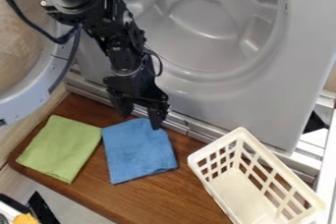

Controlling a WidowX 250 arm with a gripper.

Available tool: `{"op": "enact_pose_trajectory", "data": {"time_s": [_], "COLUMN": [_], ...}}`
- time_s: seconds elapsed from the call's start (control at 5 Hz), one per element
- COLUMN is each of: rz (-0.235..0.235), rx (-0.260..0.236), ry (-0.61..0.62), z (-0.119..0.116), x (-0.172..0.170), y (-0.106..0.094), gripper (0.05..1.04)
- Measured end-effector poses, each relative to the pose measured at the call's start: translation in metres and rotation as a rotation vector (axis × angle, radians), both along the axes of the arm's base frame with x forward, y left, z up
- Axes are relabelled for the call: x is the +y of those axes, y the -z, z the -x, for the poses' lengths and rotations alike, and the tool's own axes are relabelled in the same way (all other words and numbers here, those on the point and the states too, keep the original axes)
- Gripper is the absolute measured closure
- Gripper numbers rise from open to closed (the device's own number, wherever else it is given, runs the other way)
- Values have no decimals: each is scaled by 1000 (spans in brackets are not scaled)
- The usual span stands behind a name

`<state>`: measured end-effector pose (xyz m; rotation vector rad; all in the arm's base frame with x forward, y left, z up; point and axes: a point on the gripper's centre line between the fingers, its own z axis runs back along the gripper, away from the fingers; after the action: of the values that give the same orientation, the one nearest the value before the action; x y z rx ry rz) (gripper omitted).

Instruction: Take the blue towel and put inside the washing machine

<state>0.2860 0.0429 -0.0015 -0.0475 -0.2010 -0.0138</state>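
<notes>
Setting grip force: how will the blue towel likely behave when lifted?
Probably floppy: the blue towel is soft cloth, apparently folded, so it may sag or unfold. Likely light, as it lies fairly thin. Its matte surface suggests little slipping.

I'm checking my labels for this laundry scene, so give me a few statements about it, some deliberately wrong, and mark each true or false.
1. The end effector is open at the blue towel's edge nearest the washing machine. True.
2. The round door stands open. True.
3. The green towel lies between the blue towel and the basket. False: the blue towel lies between the other two.
4. The blue towel is inside the washing machine. False: it lies outside, on the brown wooden surface.
</notes>
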Motion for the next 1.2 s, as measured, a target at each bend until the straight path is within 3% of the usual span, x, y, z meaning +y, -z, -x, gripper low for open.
{"op": "enact_pose_trajectory", "data": {"time_s": [0.6,0.8,1.2], "rz": [14,-14,-43], "rx": [29,12,37], "ry": [-12,-26,-36], "z": [10,10,4], "x": [-3,1,8], "y": [20,32,58], "gripper": [84,84,84]}}
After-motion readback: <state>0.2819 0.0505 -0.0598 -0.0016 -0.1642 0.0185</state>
